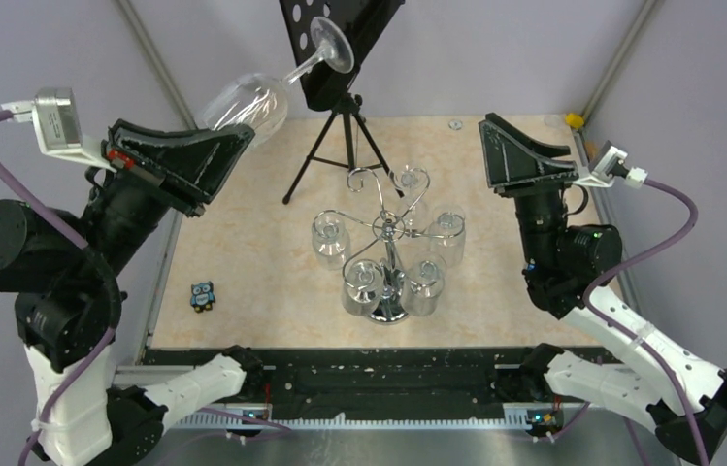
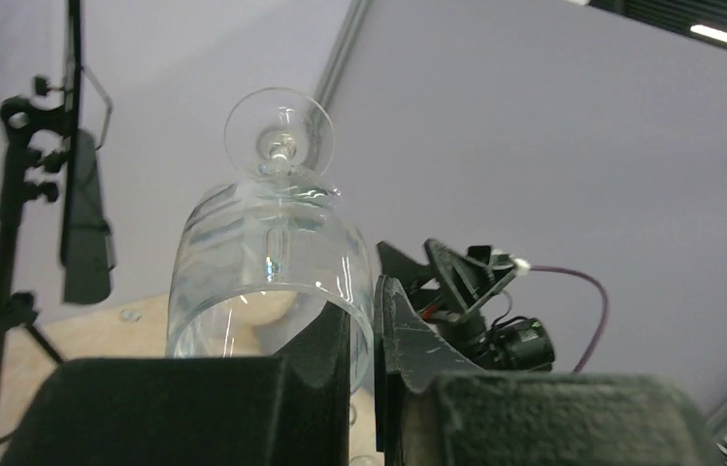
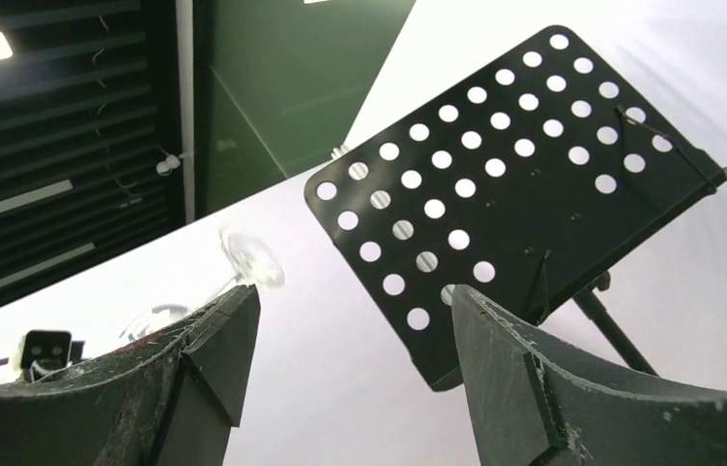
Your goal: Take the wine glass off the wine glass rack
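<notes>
My left gripper (image 1: pixel 233 136) is shut on the rim of a clear wine glass (image 1: pixel 247 105), one finger inside the bowl and one outside. It holds the glass high at the back left, tilted, foot pointing toward the black music stand (image 1: pixel 340 39). In the left wrist view the glass (image 2: pixel 272 252) rises from my left gripper (image 2: pixel 364 325). The chrome wine glass rack (image 1: pixel 390 233) stands mid-table with several glasses hanging upside down. My right gripper (image 1: pixel 495 155) is open and empty, raised at the back right, apart from the rack. In the right wrist view my right gripper (image 3: pixel 349 320) points up.
The black tripod music stand stands at the back behind the rack and shows right of centre in the right wrist view (image 3: pixel 514 175). A small blue owl figure (image 1: pixel 203 296) lies at the table's left front. A yellow object (image 1: pixel 574 120) sits at the back right corner.
</notes>
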{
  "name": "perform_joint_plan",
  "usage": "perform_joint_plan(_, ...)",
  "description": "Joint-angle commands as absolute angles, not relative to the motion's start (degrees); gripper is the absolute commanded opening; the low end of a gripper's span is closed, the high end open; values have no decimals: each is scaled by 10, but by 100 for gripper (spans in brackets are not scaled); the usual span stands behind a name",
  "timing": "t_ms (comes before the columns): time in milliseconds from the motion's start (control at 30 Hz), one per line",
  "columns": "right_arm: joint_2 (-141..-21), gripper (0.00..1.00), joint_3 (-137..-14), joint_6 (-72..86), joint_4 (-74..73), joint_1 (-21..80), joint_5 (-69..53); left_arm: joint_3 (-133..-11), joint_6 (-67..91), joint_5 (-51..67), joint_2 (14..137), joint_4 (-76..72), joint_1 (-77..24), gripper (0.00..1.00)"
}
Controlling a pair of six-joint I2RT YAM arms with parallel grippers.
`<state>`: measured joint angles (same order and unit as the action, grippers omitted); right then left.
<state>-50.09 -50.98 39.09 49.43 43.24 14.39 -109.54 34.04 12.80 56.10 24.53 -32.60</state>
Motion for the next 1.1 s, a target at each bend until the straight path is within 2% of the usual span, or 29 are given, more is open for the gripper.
perform_joint_plan(0,-489,73,-504,365,485,438,159,-1120,272,47,541,402,-324,0)
perform_joint_plan(100,-489,73,-504,359,477,438,162,-1105,251,-21,522,461,-324,0)
perform_joint_plan(333,-483,73,-509,344,431,438,166,-1075,205,-83,523,584,-324,0)
perform_joint_plan(567,-518,73,-627,272,186,438,131,-1024,184,-220,564,636,-324,0)
perform_joint_plan(767,-521,73,-633,251,128,438,142,-989,220,-310,640,669,-319,0)
perform_joint_plan(867,-506,73,-615,250,122,437,166,-948,225,-268,651,650,-285,0)
perform_joint_plan(967,-493,73,-596,251,122,437,193,-892,224,-148,653,615,-195,0)
perform_joint_plan(1067,-485,73,-585,251,118,438,209,-844,221,-88,663,591,-130,0)
